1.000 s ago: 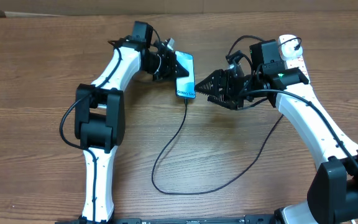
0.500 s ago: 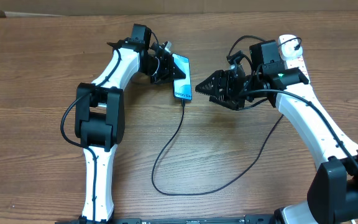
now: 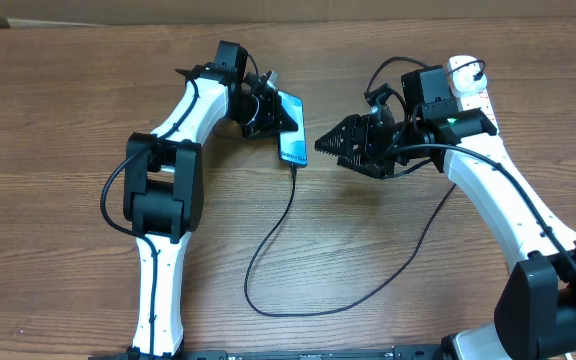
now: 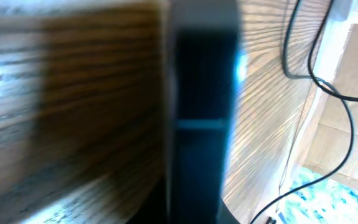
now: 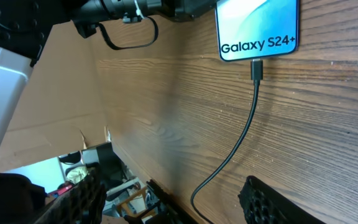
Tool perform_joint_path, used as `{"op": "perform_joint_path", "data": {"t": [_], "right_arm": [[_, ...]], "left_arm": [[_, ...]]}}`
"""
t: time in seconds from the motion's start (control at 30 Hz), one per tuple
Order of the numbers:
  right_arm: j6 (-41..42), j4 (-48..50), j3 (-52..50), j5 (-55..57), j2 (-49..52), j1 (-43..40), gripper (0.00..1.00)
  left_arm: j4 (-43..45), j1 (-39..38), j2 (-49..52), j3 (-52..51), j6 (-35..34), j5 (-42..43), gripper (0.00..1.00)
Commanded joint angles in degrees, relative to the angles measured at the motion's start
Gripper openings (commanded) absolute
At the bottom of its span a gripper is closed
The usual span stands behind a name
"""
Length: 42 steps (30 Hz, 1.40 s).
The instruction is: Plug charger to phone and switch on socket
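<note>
Only rt wrist shows charger (image 5: 254, 99) in phone (image 5: 258, 28).

Left arm (image 3: 193, 100) reached from the near edge up toward the far edge, wrist bent in toward the middle of the desk, with the left gripper (image 3: 273, 108) clamped on the phone (image 3: 295, 135). Right arm (image 3: 488, 190) came in from the near right corner. The right gripper (image 3: 324, 147) pointed left, fingers (image 5: 82, 196) spread wide.

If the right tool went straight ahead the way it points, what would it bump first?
Probably the phone, near the end where the charger plugs in. The right tool points at it, though height is unclear.
</note>
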Motion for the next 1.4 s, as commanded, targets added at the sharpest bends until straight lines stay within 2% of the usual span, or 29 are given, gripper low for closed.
{"op": "perform_joint_path", "data": {"t": [0.0, 0.3, 0.47, 0.73, 0.87, 1.0, 1.27, 1.37], "right_arm": [[-0.68, -0.07, 0.31, 0.44, -1.49, -0.26, 0.69], [-0.66, -0.07, 0.31, 0.44, -1.49, -0.26, 0.69], [-0.7, -0.11, 0.31, 1.16, -1.49, -0.26, 0.69], [-0.7, -0.13, 0.31, 2.86, -1.49, -0.26, 0.7], [-0.7, -1.11, 0.31, 6.36, -1.49, -0.26, 0.74], [-0.63, -2.25, 0.31, 8.04, -1.49, -0.26, 0.77], [-0.44, -2.56, 0.31, 7.45, -1.49, -0.26, 0.93], [-0.44, -3.61, 0.31, 7.23, -1.49, -0.26, 0.96]], "left_arm": [[0.26, -0.52, 1.01, 0.94, 1.29, 0.66, 0.14], [0.31, 0.44, 1.01, 0.96, 1.29, 0.61, 0.29], [-0.85, 2.19, 0.98, 0.98, 1.31, 0.11, 0.29], [-6.19, 3.02, 0.76, 0.98, 3.1, -10.14, 0.31], [-7.02, 3.15, 0.59, 1.18, 4.17, -10.27, 0.28], [-9.64, 3.52, 0.02, 3.1, 4.24, -13.33, 0.19], [-19.02, 3.78, -4.07, 11.67, 4.26, -20.59, 0.23], [-23.21, 5.25, -8.7, 16.7, 4.26, -20.55, 0.24]]}}
